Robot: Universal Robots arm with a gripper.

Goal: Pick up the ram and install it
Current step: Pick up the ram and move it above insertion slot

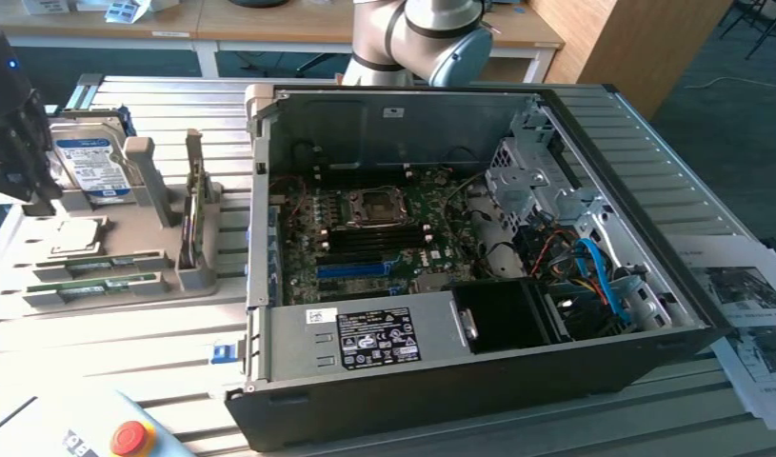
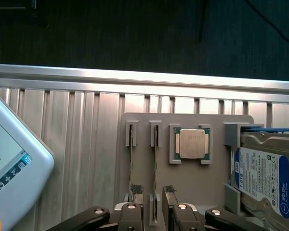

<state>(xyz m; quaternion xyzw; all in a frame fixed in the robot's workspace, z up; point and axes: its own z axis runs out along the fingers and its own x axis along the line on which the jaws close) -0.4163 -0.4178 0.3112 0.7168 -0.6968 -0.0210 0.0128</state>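
From the exterior view, the gripper [image 1: 34, 190] hangs dark above the grey holder [image 1: 152, 243], at its hard drive [image 1: 89, 167] end. In the wrist view the gripper [image 2: 156, 217] points straight down at the holder, fingers [image 2: 130, 215] spread either side of the ram [image 2: 154, 168], which sits on edge in the holder's slot.

Hard drive [image 2: 266, 185] label reads "WD Blue" and "1.0TB"; power supply sticker [image 1: 379, 338] print too small to read.
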